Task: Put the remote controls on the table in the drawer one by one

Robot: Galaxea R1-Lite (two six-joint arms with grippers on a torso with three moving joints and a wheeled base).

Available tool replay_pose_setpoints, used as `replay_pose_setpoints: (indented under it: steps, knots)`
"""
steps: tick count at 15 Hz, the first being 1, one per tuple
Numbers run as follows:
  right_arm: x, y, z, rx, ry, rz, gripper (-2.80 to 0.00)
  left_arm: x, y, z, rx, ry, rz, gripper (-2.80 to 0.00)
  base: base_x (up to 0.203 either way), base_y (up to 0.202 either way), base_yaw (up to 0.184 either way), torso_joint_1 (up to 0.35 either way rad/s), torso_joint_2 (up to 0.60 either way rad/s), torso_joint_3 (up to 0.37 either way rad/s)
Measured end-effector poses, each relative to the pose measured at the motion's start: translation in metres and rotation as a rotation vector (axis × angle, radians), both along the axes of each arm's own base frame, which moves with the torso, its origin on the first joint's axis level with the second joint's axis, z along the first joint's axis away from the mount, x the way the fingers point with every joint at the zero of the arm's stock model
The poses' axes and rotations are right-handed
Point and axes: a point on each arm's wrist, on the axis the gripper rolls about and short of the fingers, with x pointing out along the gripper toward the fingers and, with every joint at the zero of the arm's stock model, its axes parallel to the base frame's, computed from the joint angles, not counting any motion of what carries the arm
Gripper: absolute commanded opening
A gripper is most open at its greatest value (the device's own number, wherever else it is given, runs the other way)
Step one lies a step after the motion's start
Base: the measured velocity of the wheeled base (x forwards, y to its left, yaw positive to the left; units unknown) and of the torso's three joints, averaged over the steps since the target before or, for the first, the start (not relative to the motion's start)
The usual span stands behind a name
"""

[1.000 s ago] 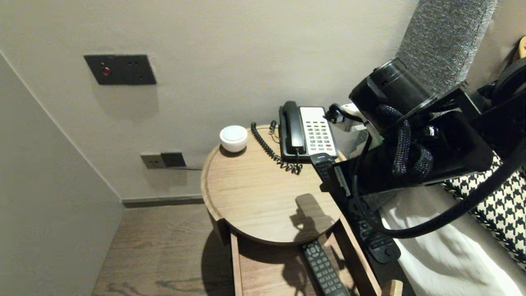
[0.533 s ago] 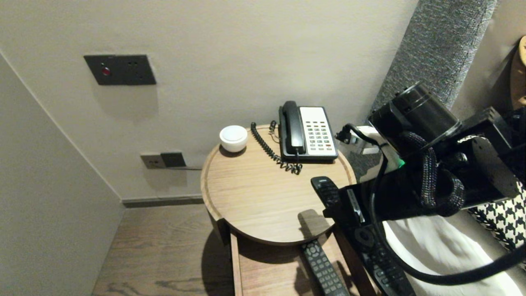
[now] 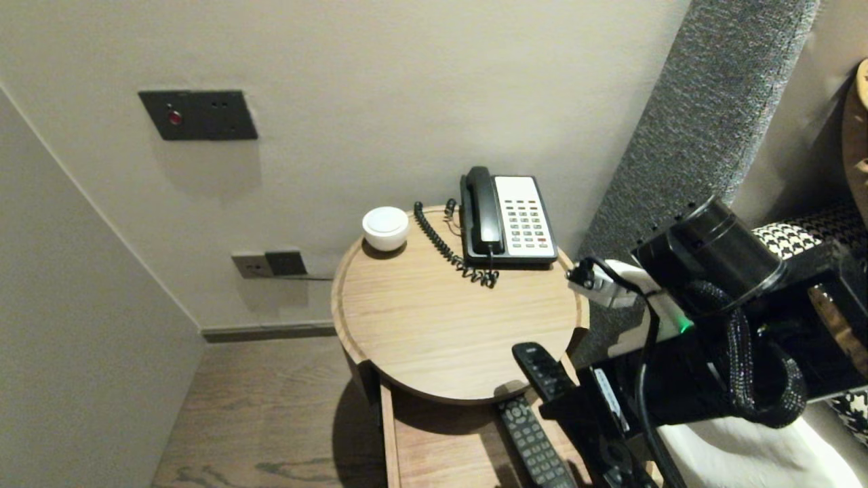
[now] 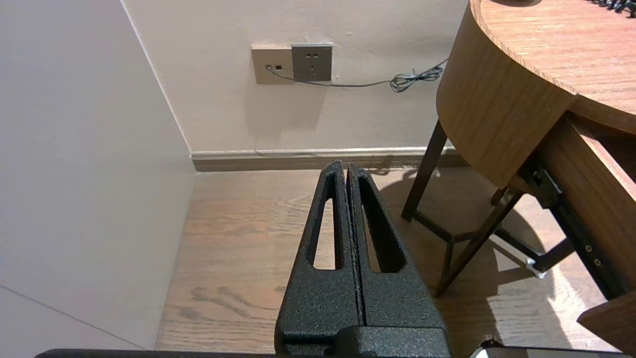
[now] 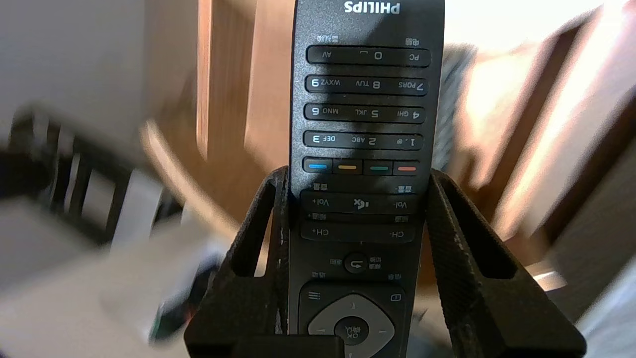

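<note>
Two remotes: I see the held remote (image 3: 542,369) at the table's (image 3: 420,325) 4 o'clock edge; second remote (image 3: 536,447) lower down, at 5 o'clock.
Right gripper (image 5: 357,173): clamped on the held remote.
Writing: PHILIPS, Vol, CH, OK.
Left gripper (image 4: 346,166): fingers pressed together, parked.

A round wooden surface (image 3: 434,325) stands against the wall. At its far edge sits a telephone (image 3: 507,217), with its coiled cord (image 3: 451,247) trailing across the wood. A small white bowl (image 3: 385,228) rests at the far left edge. At the surface's near right rim, the right end effector (image 3: 569,403) grips a black remote (image 3: 540,366), whose free end reaches over the rim. Just below the near edge, an open drawer (image 3: 434,447) holds a second remote (image 3: 536,444). Right of the surface are a bed (image 3: 746,461) and a grey padded panel (image 3: 705,115). On the wall to its left are a dark switch plate (image 3: 198,114) and, lower, a socket (image 3: 268,263).
</note>
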Motion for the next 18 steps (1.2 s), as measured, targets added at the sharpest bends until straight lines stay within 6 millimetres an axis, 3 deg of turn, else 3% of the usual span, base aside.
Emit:
replay_pose_setpoints:
  steps: [5,18]
  knots:
    - [-0.01,-0.003,-0.028,0.023,0.109,0.074,-2.8,0.0,0.0,0.0,0.0,0.0,0.0,-2.8,0.0,0.0,0.0,0.0,0.0,0.0]
    - [-0.017,0.012,-0.037,0.015,0.152,0.178,-2.8,0.0,0.0,0.0,0.0,0.0,0.0,-2.8,0.0,0.0,0.0,0.0,0.0,0.0]
